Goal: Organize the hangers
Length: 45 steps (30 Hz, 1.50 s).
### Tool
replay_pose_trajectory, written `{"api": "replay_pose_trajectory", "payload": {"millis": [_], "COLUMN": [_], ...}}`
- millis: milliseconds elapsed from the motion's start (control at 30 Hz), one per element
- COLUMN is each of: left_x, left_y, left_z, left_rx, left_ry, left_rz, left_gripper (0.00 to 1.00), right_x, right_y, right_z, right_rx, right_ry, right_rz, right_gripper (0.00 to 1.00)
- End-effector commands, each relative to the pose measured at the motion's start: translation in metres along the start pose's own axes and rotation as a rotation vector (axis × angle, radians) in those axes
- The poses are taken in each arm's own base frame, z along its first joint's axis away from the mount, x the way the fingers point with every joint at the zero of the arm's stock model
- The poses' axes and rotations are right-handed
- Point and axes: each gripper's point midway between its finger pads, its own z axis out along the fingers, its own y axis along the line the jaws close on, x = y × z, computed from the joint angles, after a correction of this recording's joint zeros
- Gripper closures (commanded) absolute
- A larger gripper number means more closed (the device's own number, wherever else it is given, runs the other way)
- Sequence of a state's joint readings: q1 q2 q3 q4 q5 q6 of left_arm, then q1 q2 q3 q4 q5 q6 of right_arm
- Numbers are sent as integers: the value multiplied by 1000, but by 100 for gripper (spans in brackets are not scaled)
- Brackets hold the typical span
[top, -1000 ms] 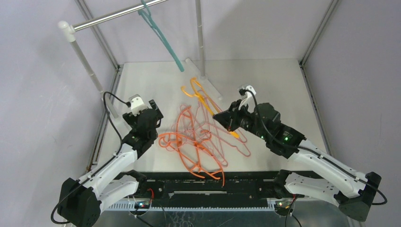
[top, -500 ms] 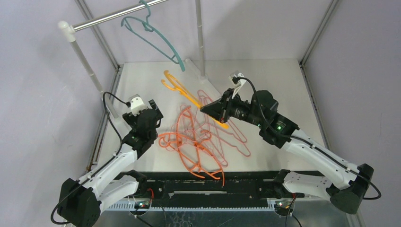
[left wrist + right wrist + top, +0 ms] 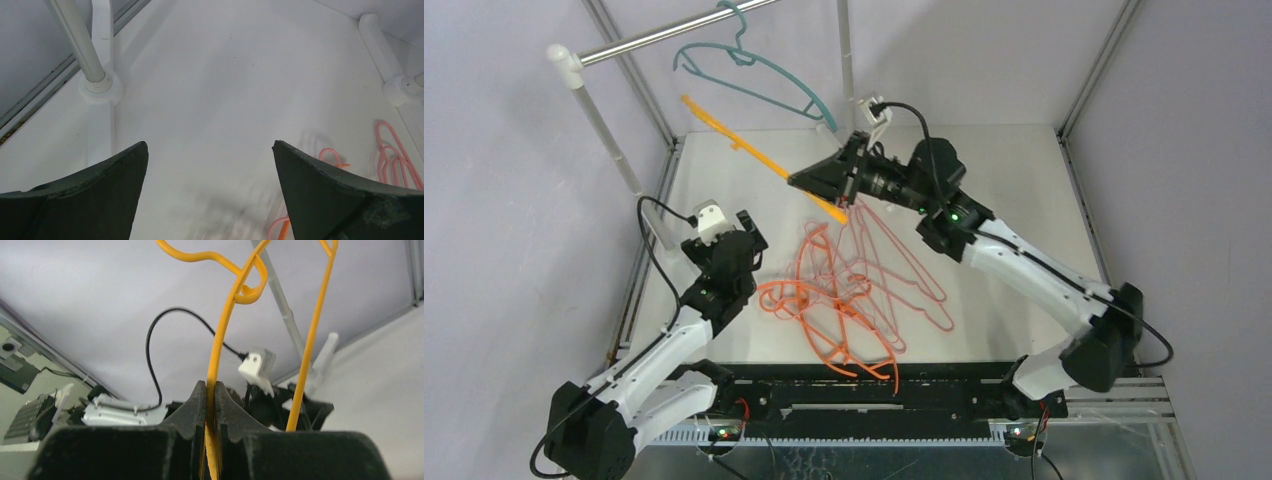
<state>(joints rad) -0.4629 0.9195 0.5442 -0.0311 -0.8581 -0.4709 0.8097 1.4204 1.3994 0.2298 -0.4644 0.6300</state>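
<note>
My right gripper (image 3: 796,180) is shut on a yellow-orange hanger (image 3: 734,140) and holds it in the air, pointing up-left toward the silver rail (image 3: 659,37). In the right wrist view the hanger's wire (image 3: 220,335) runs between the closed jaws of my right gripper (image 3: 210,385). A teal hanger (image 3: 759,72) hangs on the rail. Bright orange hangers (image 3: 824,320) and pale pink hangers (image 3: 894,270) lie tangled on the table. My left gripper (image 3: 759,240) is open and empty above the table, left of the pile; its view (image 3: 210,147) shows pink hooks (image 3: 395,155) at the right.
The rail stands on white posts (image 3: 599,120) with round white feet (image 3: 100,87) on the white table (image 3: 1004,180). A second post (image 3: 847,70) rises behind the pile. Metal frame bars (image 3: 1089,90) edge the table on both sides.
My right arm has lifted the yellow-orange hanger off the table and swung it up and left toward the rail. The teal hanger has swung on the rail. The left arm has not moved.
</note>
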Motion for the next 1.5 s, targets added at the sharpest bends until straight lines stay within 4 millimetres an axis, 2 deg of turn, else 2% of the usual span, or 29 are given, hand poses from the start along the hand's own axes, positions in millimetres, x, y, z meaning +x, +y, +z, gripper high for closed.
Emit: {"api": "replay_pose_trajectory", "payload": {"millis": [0, 200, 300, 600, 767, 900, 1100, 1367, 1467], "left_x": [-8, -10, -10, -11, -10, -9, -8, -8, -9], "left_y": [0, 1, 0, -1, -4, -6, -8, -7, -7], "left_z": [-2, -4, -4, -6, -6, -7, -7, -5, -6], "left_rx": [3, 7, 11, 24, 37, 50, 60, 52, 50], "left_ry": [-31, -35, -36, -35, -30, -25, -21, -21, -24], "left_rz": [-35, -43, -48, -62, -69, -73, -79, -67, -67], "left_gripper": [0, 1, 1, 1, 1, 0, 1, 1, 1], "right_x": [-52, -76, -82, -107, -113, -108, -103, -102, -102], "right_y": [24, 4, -15, -48, -72, -97, -128, -144, -144], "right_z": [25, 63, 80, 114, 131, 144, 150, 142, 137], "right_rx": [-130, -177, -168, -198, -180, -135, -57, -10, -9], "right_ry": [-142, -203, -223, -303, -342, -366, -391, -414, -405], "right_rz": [-46, -36, -29, -33, -4, 13, 33, 55, 62], "right_gripper": [100, 100, 100, 100, 100, 100, 100, 99, 77]}}
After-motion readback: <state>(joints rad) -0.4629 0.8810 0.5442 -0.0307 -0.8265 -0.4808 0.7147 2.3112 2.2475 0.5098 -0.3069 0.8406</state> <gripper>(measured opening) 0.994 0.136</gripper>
